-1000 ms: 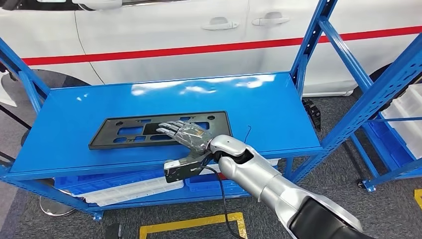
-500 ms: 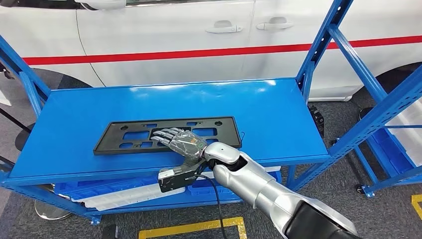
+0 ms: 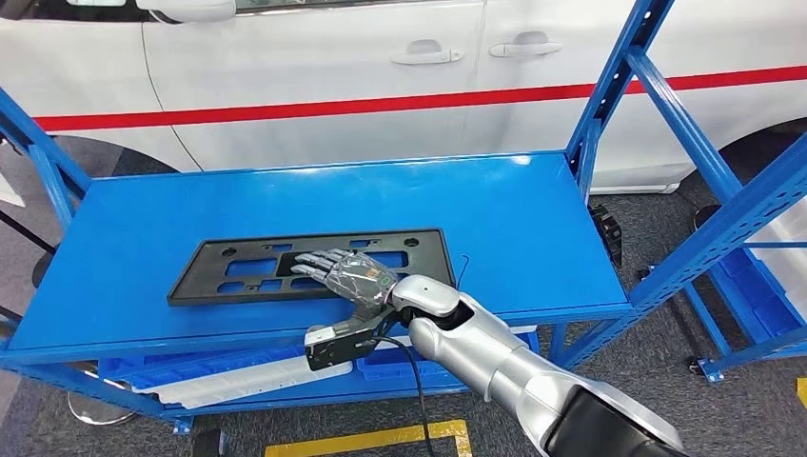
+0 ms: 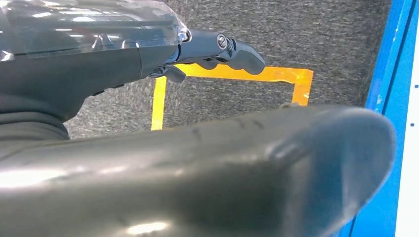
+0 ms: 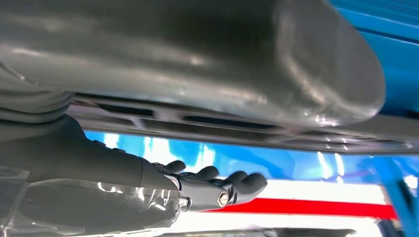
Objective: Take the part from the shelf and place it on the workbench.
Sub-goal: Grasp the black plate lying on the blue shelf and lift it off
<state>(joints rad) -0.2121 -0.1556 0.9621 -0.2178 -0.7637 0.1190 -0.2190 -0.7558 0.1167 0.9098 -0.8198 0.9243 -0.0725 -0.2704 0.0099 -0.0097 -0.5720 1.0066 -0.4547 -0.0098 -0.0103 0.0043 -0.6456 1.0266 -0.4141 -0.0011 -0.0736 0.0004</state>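
I'm reaching w/ my right hand onto the part, a flat black plastic plate w/ cut-outs, lying flat on the top deck of the blue shelf, toward the front edge. My fingers are stretching out flat over the plate's middle, palm down, hovering above it. In the right wrist view the fingers are sitting on one side of the plate's edge and the thick thumb on the other, so I'm straddling that edge, but I'm not pinching it or lying on it yet. No lift is visible: the plate is lying level on the deck.

Progress, as I'm judging it: early. Approach done, no contact yet, grip not confirmed. Left to do: close on the plate, lift it off the shelf, carry it over, set it on the workbench. I'm not seeing a workbench here, so a turn or a walk is prob. needed.

My left hand is hanging over grey carpet w/ a yellow tape outline; fingers are held out open, nothing in them as far as I'm seeing.

Count: 1 part, 2 hands, 1 shelf unit in front of me plus part of another at my right. Behind the shelf, 1 white car w/ a red stripe. On the lower deck, blue and white trays, number unclear.
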